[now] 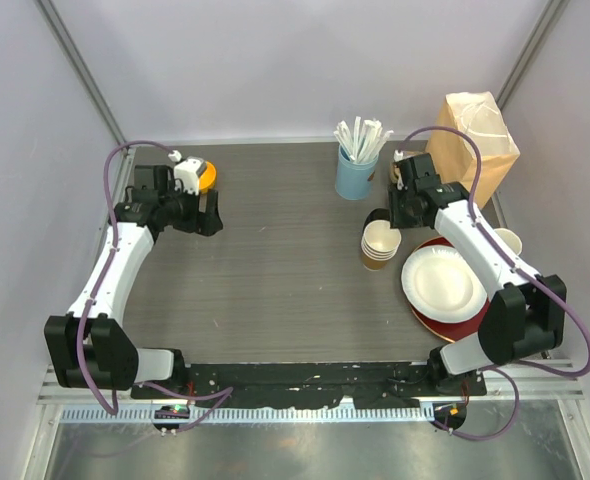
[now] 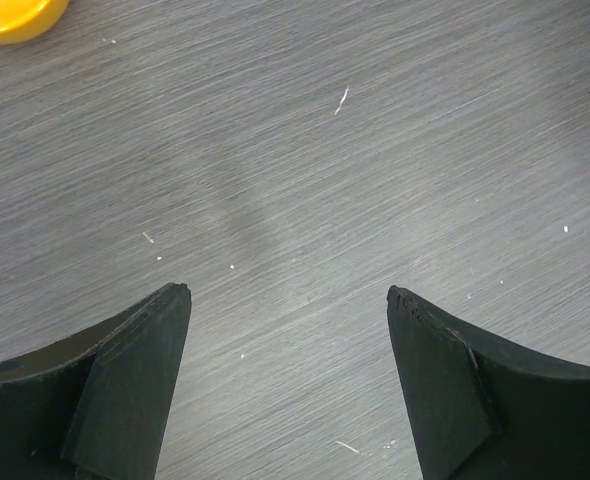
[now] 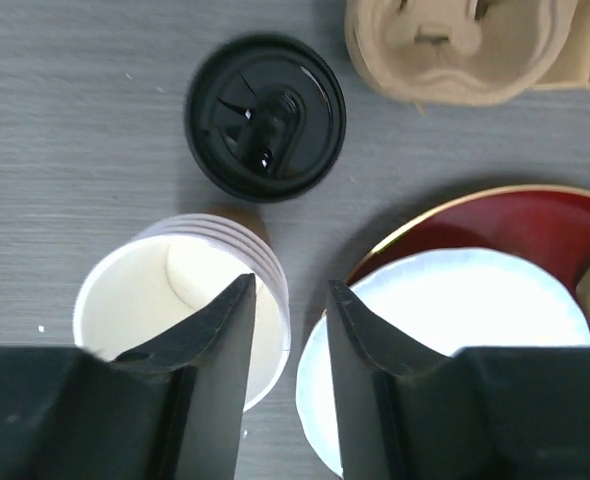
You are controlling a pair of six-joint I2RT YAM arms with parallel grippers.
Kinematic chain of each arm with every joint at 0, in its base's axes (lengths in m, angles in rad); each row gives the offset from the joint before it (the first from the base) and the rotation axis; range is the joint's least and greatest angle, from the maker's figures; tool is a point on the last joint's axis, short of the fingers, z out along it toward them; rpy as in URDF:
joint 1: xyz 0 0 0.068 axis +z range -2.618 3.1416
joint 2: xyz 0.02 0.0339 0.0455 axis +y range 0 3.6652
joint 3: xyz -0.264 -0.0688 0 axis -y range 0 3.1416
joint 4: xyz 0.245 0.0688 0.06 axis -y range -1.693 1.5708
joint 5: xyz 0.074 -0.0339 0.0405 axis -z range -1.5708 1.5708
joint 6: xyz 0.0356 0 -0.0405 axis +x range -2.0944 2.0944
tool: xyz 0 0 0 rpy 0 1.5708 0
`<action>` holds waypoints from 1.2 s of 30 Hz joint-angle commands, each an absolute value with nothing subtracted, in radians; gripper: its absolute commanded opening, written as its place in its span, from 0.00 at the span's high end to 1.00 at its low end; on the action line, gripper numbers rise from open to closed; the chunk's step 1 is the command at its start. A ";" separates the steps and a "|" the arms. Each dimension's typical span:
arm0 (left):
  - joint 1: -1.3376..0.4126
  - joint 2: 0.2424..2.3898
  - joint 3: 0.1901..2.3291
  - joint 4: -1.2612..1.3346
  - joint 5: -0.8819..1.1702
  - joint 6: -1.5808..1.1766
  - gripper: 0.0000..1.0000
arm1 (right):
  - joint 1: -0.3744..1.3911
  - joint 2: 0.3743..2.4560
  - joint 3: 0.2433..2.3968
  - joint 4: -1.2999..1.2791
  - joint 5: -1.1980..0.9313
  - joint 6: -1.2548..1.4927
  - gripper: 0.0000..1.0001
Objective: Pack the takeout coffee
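Cup stack (image 3: 155, 290) rim just below downturned right gripper (image 3: 289, 285) (left gripper (image 2: 287, 291) spread).

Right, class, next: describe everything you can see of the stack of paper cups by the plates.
The stack of paper cups is about four nested cups, kraft-brown outside, white inside, paper by the look. It stands upright, mouth open, unlidded, on the grey table, close beside the white plates. The right gripper hovers just above its rim, no finger inside.
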State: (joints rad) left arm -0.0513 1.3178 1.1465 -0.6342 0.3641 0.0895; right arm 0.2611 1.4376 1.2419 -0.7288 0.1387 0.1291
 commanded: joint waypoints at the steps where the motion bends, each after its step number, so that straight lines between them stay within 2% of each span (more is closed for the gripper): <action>1: -0.054 1.290 1.163 -0.644 0.399 0.078 0.16 | 0.270 1.474 1.295 -0.813 0.196 0.103 0.64; 3: -0.054 1.296 1.166 -0.644 0.405 0.080 0.17 | 0.270 1.482 1.296 -0.818 0.175 0.098 0.71; 6: -0.054 1.304 1.167 -0.643 0.405 0.080 0.17 | 0.275 1.486 1.299 -0.805 0.155 0.098 0.76; 11: -0.054 1.310 1.170 -0.643 0.407 0.081 0.17 | 0.287 1.471 1.315 -0.807 0.169 0.100 0.90; 15: -0.054 1.316 1.177 -0.644 0.413 0.083 0.17 | 0.307 1.456 1.338 -0.811 0.189 0.100 0.89; 18: -0.054 1.319 1.178 -0.646 0.416 0.083 0.17 | 0.305 1.462 1.347 -0.827 0.190 0.087 0.84; 22: -0.054 1.315 1.178 -0.653 0.422 0.089 0.17 | 0.307 1.489 1.342 -0.844 0.212 0.069 0.83; 26: -0.054 1.312 1.177 -0.655 0.433 0.094 0.17 | 0.307 1.509 1.341 -0.848 0.213 0.069 0.99; 32: -0.054 1.312 1.175 -0.657 0.442 0.098 0.17 | 0.307 1.476 1.358 -0.850 0.207 0.072 0.99; 36: -0.054 1.315 1.180 -0.658 0.445 0.100 0.17 | 0.307 1.416 1.345 -0.816 0.086 0.063 0.99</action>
State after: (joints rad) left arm -0.0513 1.3178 1.1465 -0.6502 0.4156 0.0883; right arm 0.3012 1.4990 1.3109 -0.8459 0.1799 0.0799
